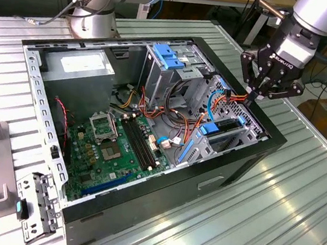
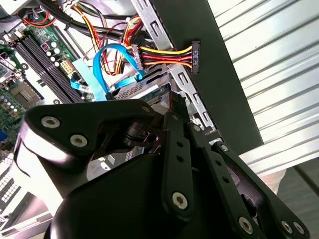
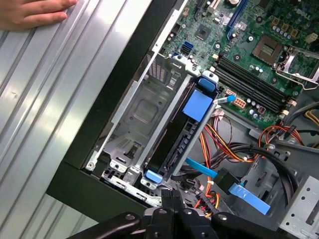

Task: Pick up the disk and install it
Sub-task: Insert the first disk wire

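The disk [image 1: 226, 127] stands on edge in the drive cage at the corner of the open computer case [image 1: 249, 165] on the exterior view's right. In the first wrist view the disk [image 3: 172, 142] shows its dark side with a blue rail and blue end tabs. My gripper [image 1: 253, 97] hangs just above the cage's far end, beside the orange and yellow cables. Its fingers are shut together with nothing between them. In the first wrist view the gripper [image 3: 172, 195] points down at the near end of the disk's slot. In the second wrist view the gripper [image 2: 175, 103] hides part of the cage.
A motherboard [image 1: 118, 143] fills the case floor, with a grey power supply [image 1: 80, 65] and a light-blue bracket [image 1: 170, 56] behind it. Loose cables [image 2: 164, 55] cross near the cage. A person's hand [image 3: 30, 12] rests on the ribbed table. Another arm's base [image 1: 95, 3] stands at the back.
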### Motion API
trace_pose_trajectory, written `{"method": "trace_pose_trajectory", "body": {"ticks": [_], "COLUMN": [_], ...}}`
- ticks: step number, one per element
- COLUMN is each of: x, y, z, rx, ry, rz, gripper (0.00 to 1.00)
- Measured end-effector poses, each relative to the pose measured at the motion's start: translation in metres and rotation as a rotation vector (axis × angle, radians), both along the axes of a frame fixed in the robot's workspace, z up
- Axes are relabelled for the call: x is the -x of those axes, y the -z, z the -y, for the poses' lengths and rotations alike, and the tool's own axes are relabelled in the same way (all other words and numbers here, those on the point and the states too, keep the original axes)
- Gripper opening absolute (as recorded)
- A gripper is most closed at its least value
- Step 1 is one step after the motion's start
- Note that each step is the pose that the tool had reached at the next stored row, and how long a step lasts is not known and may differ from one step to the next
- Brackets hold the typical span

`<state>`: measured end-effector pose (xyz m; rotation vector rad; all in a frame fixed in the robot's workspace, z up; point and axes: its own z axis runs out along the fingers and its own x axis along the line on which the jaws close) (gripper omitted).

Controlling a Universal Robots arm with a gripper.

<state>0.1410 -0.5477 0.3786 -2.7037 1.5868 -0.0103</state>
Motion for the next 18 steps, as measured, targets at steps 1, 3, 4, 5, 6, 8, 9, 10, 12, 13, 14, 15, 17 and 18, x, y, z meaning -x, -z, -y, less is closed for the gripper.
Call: {"method": "trace_pose_trajectory", "body": {"ticks": [1,3,4,5,6,8,9,10,12,13,14,15,17,18], "x": [0.0000,0.0000,0.0000,-0.0001,-0.0001,-0.0007,-0.0007,-0.0014,-0.0038,-0.0057,-0.0079,-0.0109,-0.0164,-0.0198], "y": [0.0000,0.0000,0.0000,0.0000,0.0000,-0.0001,-0.0001,0.0000,0.0001,0.0000,0.0001,0.0001,0.0001,0.0001], "z": [0.0000,0.0000,0.0000,-0.0001,-0.0001,-0.0002,-0.0001,-0.0002,-0.0012,-0.0023,-0.0037,-0.0061,-0.0109,-0.0140], "rx": [0.0002,0.0004,0.0007,0.0007,0.0008,0.0009,0.0009,0.0008,0.0006,0.0008,0.0008,0.0008,0.0008,0.0007], "ry": [0.000,0.000,0.000,0.000,0.000,-0.023,-0.040,-0.051,-0.061,-0.063,-0.064,-0.064,-0.065,-0.066], "rz": [0.0000,0.0000,0.0000,0.0000,0.0000,0.0000,0.0000,0.0001,0.0000,0.0000,0.0000,0.0000,0.0000,0.0000], "gripper": [0.11,0.11,0.11,0.11,0.11,0.11,0.11,0.11,0.11,0.11,0.11,0.11,0.11,0.11]}}
